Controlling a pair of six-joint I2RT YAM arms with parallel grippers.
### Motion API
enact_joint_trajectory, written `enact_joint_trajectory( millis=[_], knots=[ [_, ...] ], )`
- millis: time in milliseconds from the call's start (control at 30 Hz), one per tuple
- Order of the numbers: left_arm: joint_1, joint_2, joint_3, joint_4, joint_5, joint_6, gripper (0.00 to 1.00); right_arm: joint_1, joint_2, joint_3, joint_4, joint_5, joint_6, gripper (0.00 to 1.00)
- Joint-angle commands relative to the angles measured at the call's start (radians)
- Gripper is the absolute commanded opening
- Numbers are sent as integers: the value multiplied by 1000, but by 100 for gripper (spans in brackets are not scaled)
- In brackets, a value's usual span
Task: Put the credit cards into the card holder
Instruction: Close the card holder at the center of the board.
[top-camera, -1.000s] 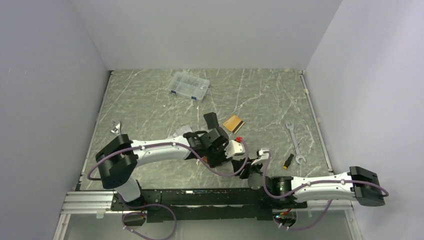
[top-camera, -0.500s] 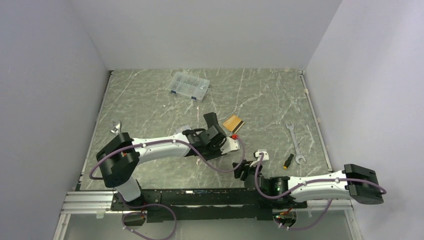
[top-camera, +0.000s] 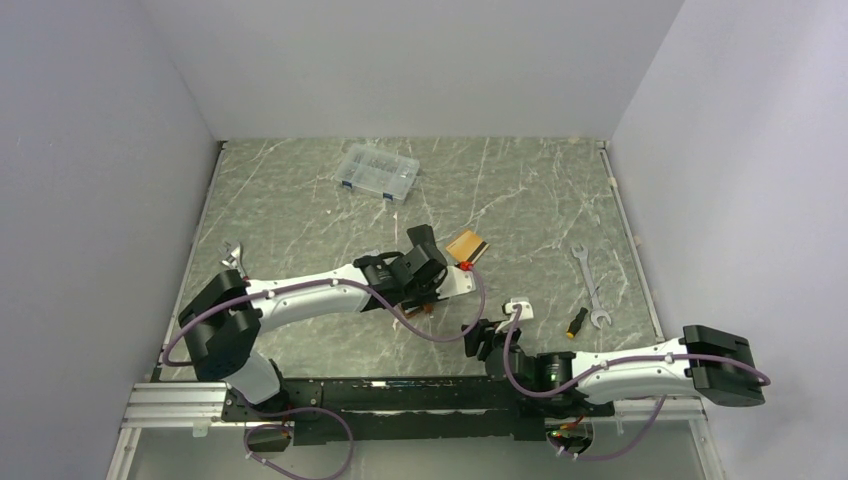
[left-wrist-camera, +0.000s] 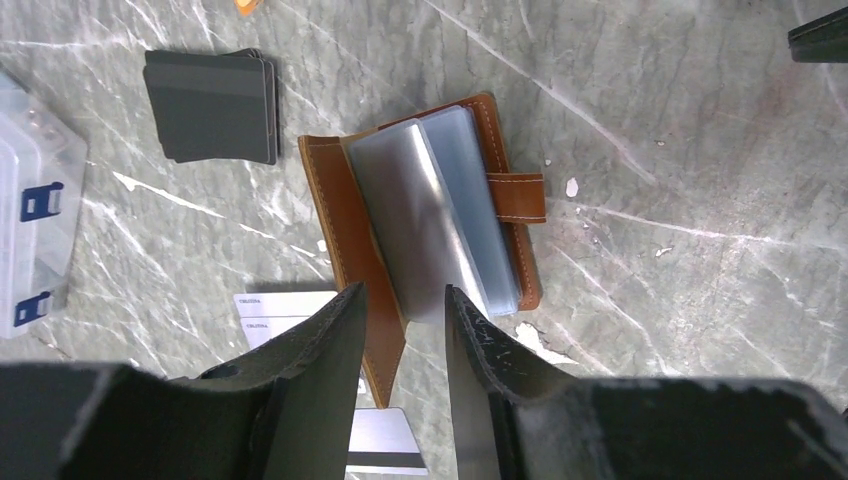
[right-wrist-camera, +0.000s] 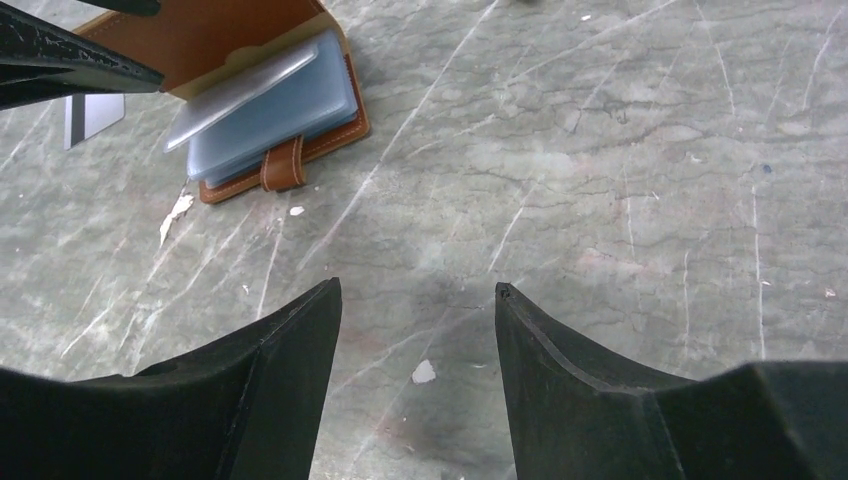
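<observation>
Card holder (left-wrist-camera: 326, 190) lies open on worktop (left-wrist-camera: 660, 140), clear sleeves (left-wrist-camera: 430, 215) fanned, contents unclear. Pale credit cards (left-wrist-camera: 285, 308) just beside it. Left jaws spread directly above it, right jaws spread nearby; both empty.

we see card holder (left-wrist-camera: 430, 215) just ahead of left gripper (left-wrist-camera: 405, 298), flat stack (left-wrist-camera: 212, 105) ahead-left, loose cards (left-wrist-camera: 285, 308) beside its left finger, box (left-wrist-camera: 30, 210) far left

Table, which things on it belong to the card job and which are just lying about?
For the job: brown leather card holder, orange credit card, silver-grey credit card.

Just lying about: clear compartment box, silver wrench, adjustable wrench, small black-and-orange tool.
</observation>
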Motion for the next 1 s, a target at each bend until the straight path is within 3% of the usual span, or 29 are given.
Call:
enact_joint_trajectory(
  millis=[0, 667, 967],
  knots=[
    [-2, -50, -4, 15, -17, 33, 39, 6, 8, 37, 43, 6, -14, 61],
    [-5, -66, -39, 55, -103, 79, 40, 6, 48, 50, 50, -1, -3, 61],
    [-4, -26, -18, -21, 11, 20, 42, 6, 34, 42, 33, -2, 5, 61]
  ],
)
